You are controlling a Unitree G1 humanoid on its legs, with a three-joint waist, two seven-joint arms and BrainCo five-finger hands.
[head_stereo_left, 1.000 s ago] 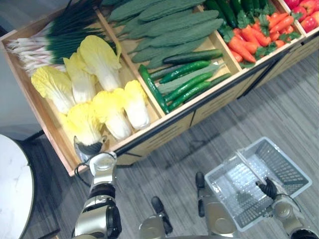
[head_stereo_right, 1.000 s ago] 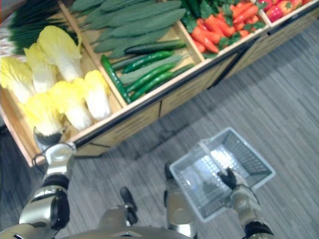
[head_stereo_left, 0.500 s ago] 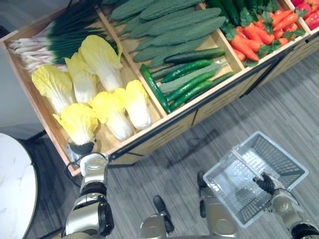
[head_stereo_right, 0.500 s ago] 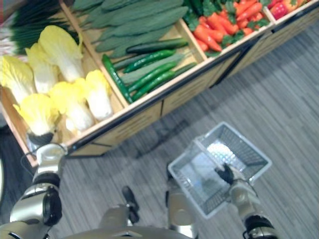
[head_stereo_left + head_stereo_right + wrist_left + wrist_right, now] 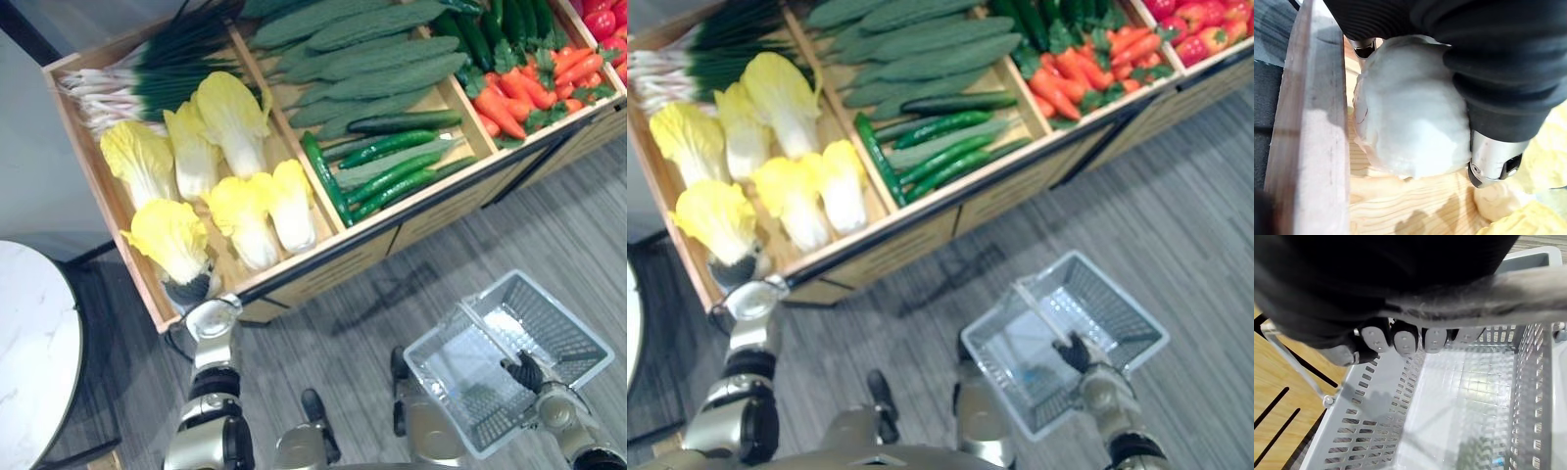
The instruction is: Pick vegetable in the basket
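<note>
**Left hand clamped on a napa cabbage at the bin's corner; right hand carries the basket**

The wooden display stand (image 5: 323, 274) spans the head views from 9 to 2 o'clock. Its bins hold napa cabbages (image 5: 245, 147), green onions (image 5: 147, 73), bumpy gourds (image 5: 362, 59), cucumbers (image 5: 382, 162), carrots (image 5: 519, 88) and red apples (image 5: 602, 20), the last cut off by the frame.

The left arm reaches straight up from 7 o'clock. The left hand (image 5: 196, 291) is in the near-left corner of the cabbage bin. In the wrist view its fingers (image 5: 1493, 166) curl round the white base of one napa cabbage (image 5: 171, 235), whose leaves point to 11 o'clock. Most of the hand is hidden under its dark cover. Whether the cabbage is clear of the bin floor cannot be told.

At 4 o'clock the right hand (image 5: 529, 372) wraps its fingers (image 5: 1400, 340) over the handle (image 5: 485, 328) of the grey mesh basket (image 5: 578, 328), well apart from the cabbage.

The bin's front rim lies just beside the cabbage's base, and a neighbouring cabbage is close at 2 o'clock. Open plank floor (image 5: 343, 323) lies between stand and basket.
</note>
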